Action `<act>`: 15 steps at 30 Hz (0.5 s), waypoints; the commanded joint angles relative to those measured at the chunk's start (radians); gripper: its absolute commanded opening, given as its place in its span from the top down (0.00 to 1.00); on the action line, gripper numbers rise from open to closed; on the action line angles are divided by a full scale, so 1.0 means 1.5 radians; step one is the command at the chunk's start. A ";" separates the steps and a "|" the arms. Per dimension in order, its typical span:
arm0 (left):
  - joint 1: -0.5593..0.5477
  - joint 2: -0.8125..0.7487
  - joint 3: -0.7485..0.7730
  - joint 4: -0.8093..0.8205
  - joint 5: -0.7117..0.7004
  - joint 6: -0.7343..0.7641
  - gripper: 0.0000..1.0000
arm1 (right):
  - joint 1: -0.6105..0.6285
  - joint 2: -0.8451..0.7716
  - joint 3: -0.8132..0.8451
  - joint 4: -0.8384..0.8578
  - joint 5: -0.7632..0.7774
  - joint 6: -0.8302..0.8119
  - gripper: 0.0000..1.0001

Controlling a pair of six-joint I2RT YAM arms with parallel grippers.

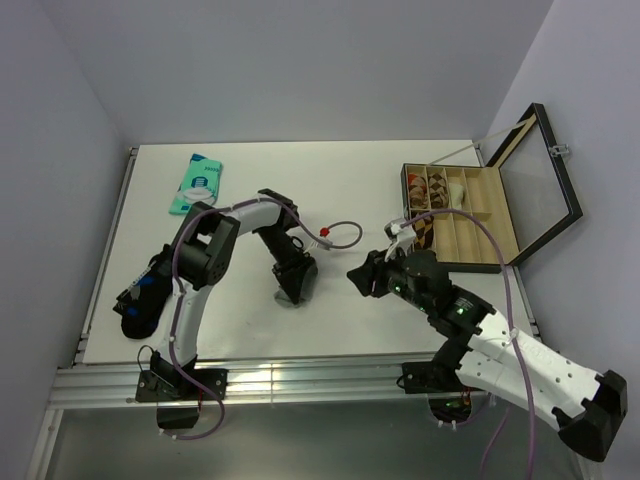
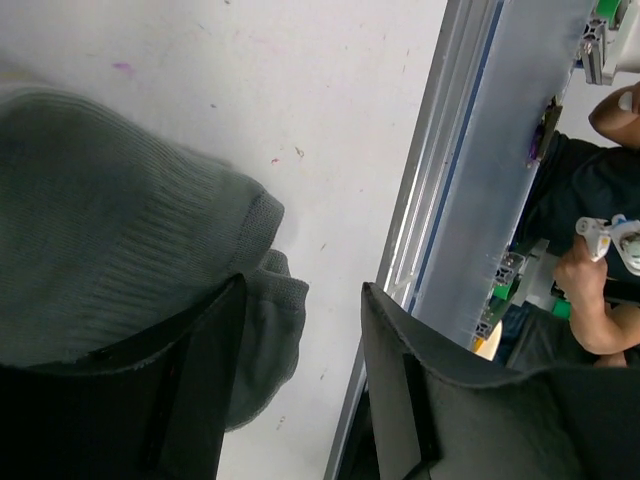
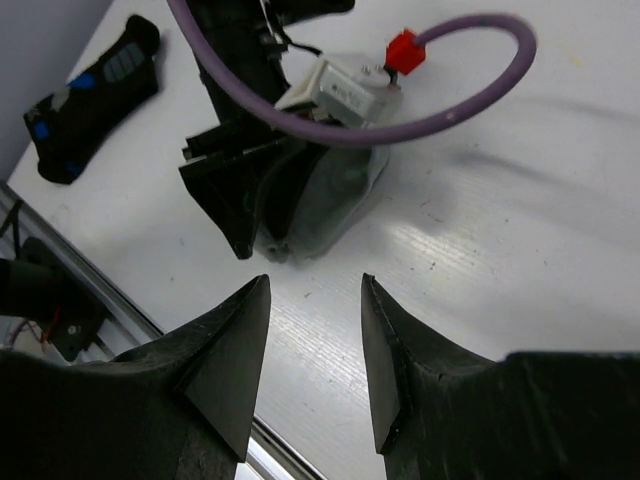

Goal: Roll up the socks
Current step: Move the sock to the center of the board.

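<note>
The grey sock (image 2: 110, 240) lies bunched on the white table, and it also shows in the right wrist view (image 3: 335, 195) and as a sliver in the top view (image 1: 289, 299). My left gripper (image 2: 303, 295) is open and points down at it. One of its fingers (image 2: 190, 370) rests over the sock's edge, and the other stands over bare table. My right gripper (image 3: 313, 290) is open and empty, well above the table just right of the sock, and it shows in the top view (image 1: 358, 276) facing the left gripper (image 1: 296, 280). A beige sock is in view.
A dark black-blue cloth item (image 1: 140, 295) lies at the left edge and shows in the right wrist view (image 3: 90, 95). A teal packet (image 1: 195, 183) lies at the back left. An open compartment box (image 1: 470, 215) stands at the right. A purple cable (image 3: 400, 110) loops above the sock. The table's metal front rail (image 2: 430, 200) is close.
</note>
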 commanded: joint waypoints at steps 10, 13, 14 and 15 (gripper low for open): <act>0.049 -0.048 0.071 -0.042 0.070 0.037 0.44 | 0.182 0.101 0.045 0.074 0.198 -0.064 0.51; 0.060 -0.059 0.069 -0.042 0.084 0.040 0.43 | 0.217 0.153 0.061 0.091 0.209 -0.082 0.51; 0.066 -0.065 0.072 -0.040 0.086 0.035 0.43 | 0.235 0.169 0.062 0.108 0.216 -0.093 0.52; 0.071 -0.067 0.083 -0.032 0.089 0.025 0.45 | 0.243 0.196 0.068 0.115 0.214 -0.098 0.52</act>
